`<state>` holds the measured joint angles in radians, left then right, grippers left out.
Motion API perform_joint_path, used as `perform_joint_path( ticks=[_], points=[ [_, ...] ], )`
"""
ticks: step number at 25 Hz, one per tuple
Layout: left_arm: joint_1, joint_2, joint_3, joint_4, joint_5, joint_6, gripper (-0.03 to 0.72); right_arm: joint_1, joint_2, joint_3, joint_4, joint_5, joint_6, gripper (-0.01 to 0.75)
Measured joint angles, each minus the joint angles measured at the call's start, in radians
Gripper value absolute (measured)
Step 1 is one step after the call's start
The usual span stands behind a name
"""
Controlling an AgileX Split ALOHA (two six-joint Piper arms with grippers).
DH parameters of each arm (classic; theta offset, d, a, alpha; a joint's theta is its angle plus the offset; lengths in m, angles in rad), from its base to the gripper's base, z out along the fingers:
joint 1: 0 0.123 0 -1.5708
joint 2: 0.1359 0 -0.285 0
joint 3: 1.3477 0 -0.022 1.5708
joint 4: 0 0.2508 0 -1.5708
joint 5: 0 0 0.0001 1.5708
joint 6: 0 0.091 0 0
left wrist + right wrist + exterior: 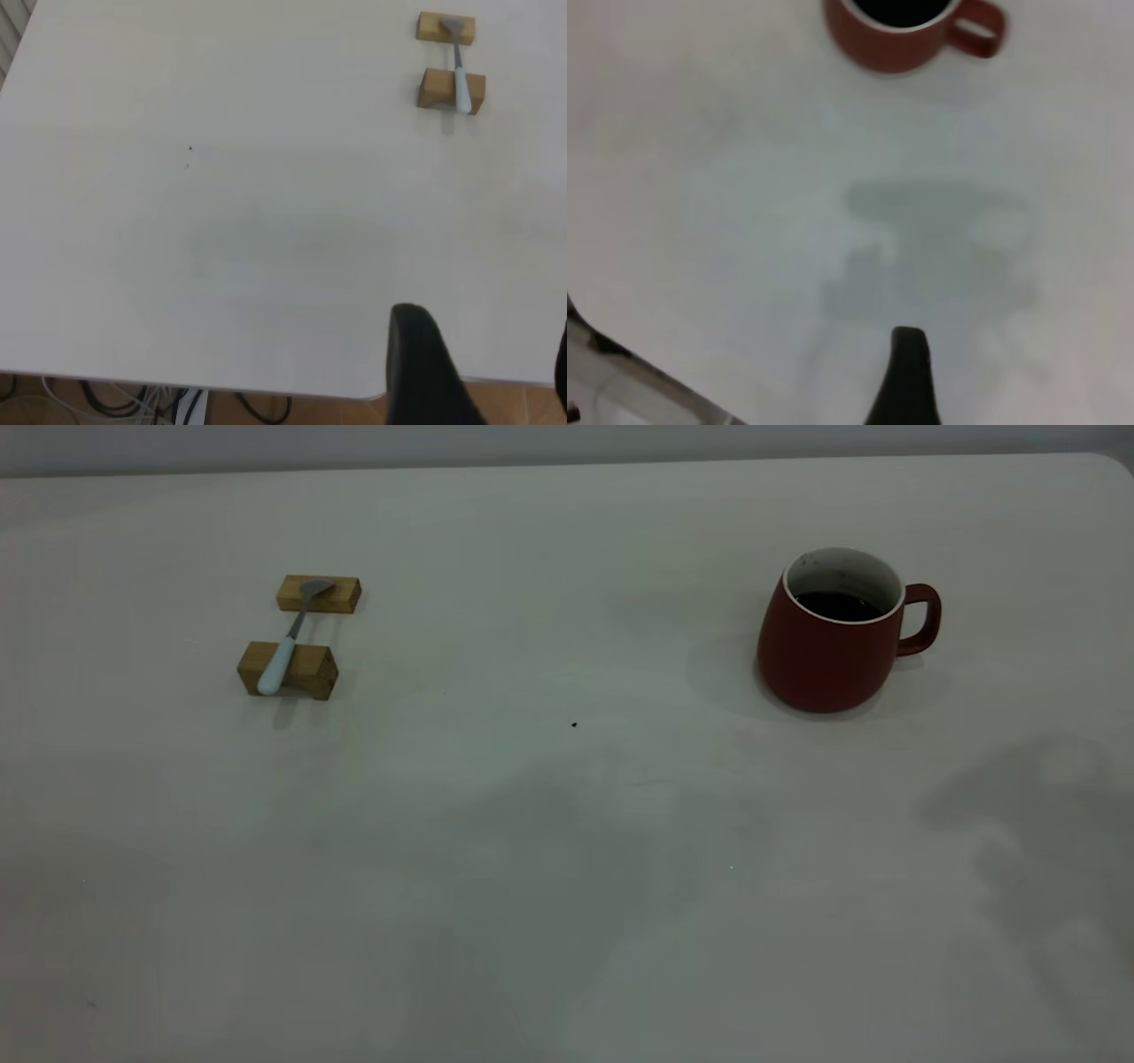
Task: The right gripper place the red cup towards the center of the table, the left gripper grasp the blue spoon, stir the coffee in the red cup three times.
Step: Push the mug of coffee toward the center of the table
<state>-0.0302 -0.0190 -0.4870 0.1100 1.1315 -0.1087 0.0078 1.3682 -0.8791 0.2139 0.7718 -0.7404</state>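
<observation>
Two wooden blocks [304,638] are seen at the exterior view's upper left, bridged by the blue spoon [290,638], bowl on the far block. Red cup [837,633] is placed upper right on the table [567,850], handle pointing right, coffee [837,606] inside. Left gripper [478,372] and right gripper [908,376] are caught only partly in their wrist views, well apart from spoon and cup; the left is part open, but the right's finger spread cannot be told.

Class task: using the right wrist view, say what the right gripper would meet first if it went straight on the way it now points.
Probably the red cup, after only bare table; whether it hits or passes above is unclear.
</observation>
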Motion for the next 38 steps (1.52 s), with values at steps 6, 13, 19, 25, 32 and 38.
perform_joint_path(
  ticks=[6, 13, 19, 25, 32, 38],
  points=[
    [0.000, 0.000, 0.000, 0.000, 0.000, 0.000, 0.438, 0.003, 0.269, -0.059, 0.094, -0.095, -0.211, 0.701],
    [0.000, 0.000, 0.000, 0.000, 0.000, 0.001, 0.438, 0.064, 0.519, -0.199, 0.091, -0.169, -0.356, 0.691],
    [0.000, 0.000, 0.000, 0.000, 0.000, 0.001, 0.438, 0.073, 0.732, -0.357, 0.022, -0.179, -0.415, 0.687],
    [0.000, 0.000, 0.000, 0.000, 0.000, 0.001, 0.438, 0.073, 0.846, -0.465, -0.074, -0.172, -0.448, 0.687],
    [0.000, 0.000, 0.000, 0.000, 0.000, 0.001, 0.438, 0.073, 0.935, -0.564, -0.104, -0.168, -0.527, 0.686],
    [0.000, 0.000, 0.000, 0.000, 0.000, 0.001, 0.438, 0.073, 0.991, -0.625, -0.103, -0.167, -0.596, 0.686]
  ],
)
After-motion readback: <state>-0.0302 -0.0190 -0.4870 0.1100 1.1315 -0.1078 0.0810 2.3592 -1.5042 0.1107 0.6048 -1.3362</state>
